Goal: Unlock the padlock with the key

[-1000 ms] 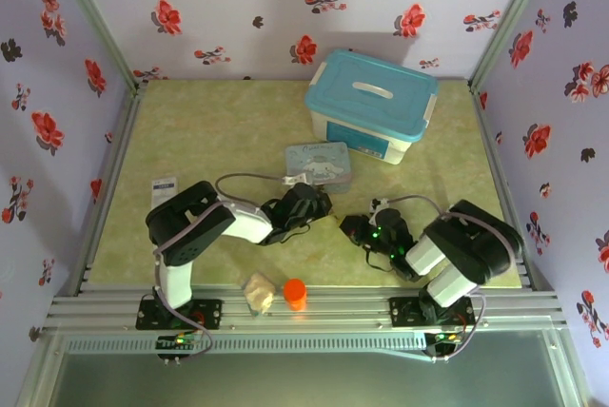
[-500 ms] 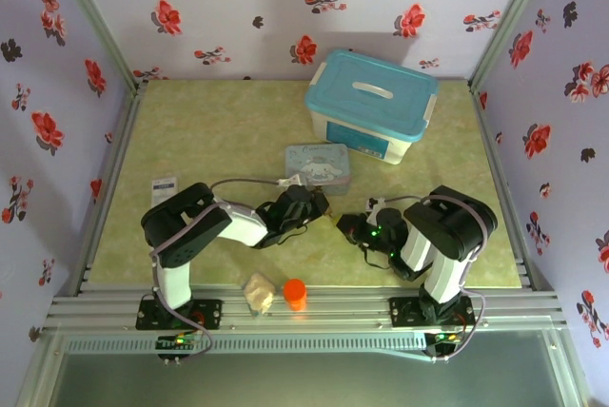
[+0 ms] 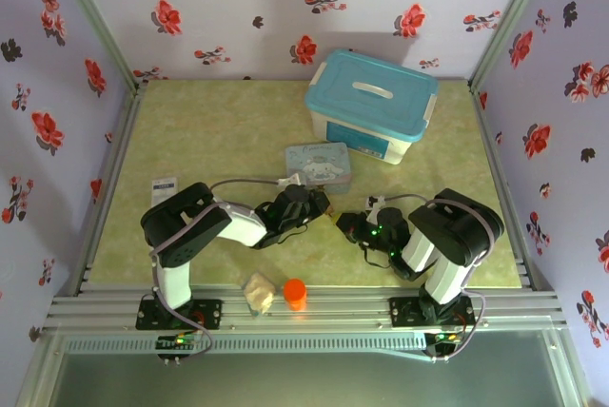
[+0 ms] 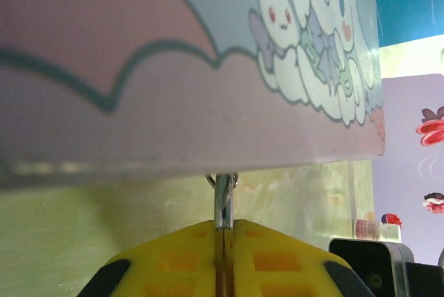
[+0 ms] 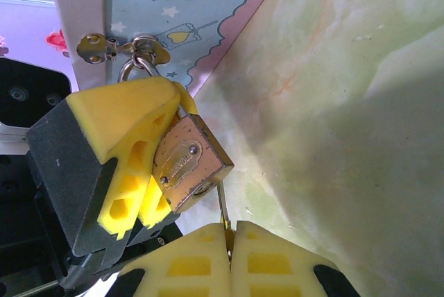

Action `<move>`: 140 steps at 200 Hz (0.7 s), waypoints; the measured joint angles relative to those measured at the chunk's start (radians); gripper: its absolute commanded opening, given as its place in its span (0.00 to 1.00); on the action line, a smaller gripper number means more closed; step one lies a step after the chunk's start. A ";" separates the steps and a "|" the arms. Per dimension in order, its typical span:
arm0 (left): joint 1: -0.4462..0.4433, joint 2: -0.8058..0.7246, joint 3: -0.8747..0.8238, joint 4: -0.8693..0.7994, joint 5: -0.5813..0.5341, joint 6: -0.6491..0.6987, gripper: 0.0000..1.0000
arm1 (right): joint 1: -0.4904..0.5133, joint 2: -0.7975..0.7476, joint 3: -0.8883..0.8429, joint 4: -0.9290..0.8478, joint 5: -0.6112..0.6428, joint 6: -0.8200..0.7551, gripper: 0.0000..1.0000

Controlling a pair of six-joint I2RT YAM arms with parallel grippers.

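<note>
Left gripper: jaws pinched narrow on the grey shackle of the padlock, at mid-desk. Padlock: brass, hung from the hasp of the pale blue cartoon tin, on its near side. Key: thin grey sliver, tip meeting the padlock's underside. Right gripper: jaws closed tight on the key.

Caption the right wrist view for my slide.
Right gripper pinches the key under the brass padlock, left gripper clamping its shackle at the hasp of the cartoon tin.
</note>
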 measured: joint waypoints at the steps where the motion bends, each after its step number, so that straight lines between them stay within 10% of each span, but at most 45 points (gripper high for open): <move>1: 0.000 0.000 0.000 0.000 0.000 0.000 0.00 | 0.000 0.000 0.000 0.000 0.000 0.000 0.00; 140: 0.020 0.013 -0.029 0.065 0.016 -0.027 0.00 | -0.002 -0.026 -0.009 0.019 0.004 0.000 0.00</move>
